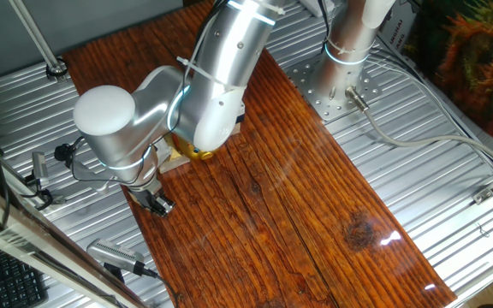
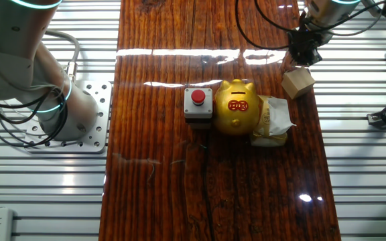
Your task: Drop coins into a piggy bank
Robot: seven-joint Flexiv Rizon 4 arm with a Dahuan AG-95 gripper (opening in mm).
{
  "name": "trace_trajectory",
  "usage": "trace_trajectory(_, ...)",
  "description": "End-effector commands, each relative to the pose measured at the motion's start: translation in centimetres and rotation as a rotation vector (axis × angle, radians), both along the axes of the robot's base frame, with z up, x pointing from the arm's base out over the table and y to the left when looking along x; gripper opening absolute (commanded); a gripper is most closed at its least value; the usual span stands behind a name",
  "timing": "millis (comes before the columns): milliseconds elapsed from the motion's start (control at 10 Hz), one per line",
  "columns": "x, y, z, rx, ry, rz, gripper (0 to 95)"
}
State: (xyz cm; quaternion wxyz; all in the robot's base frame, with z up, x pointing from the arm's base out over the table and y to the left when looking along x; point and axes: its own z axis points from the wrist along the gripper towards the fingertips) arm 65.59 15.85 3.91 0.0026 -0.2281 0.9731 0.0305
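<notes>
End effector (image 2: 299, 57) hovers beside wooden block (image 2: 297, 83), apart from piggy bank (image 2: 236, 107).

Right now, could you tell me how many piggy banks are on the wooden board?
1: the gold piggy bank stands mid-board, between the red-button box and a crumpled bag.
</notes>
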Motion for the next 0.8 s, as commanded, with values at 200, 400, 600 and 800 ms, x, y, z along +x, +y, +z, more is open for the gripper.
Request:
trace_trajectory(200, -0.01, -0.05, 0.02, -0.009, 0.000, 0.009, 19.0)
trace_trajectory(400, 0.00, -0.07, 0.00, -0.008, -0.002, 0.010, 19.0)
trace_trajectory(600, 0.00, -0.09, -0.04, -0.008, -0.003, 0.011, 19.0)
trace_trajectory(800, 0.00, -0.12, -0.21, -0.007, -0.004, 0.010, 19.0)
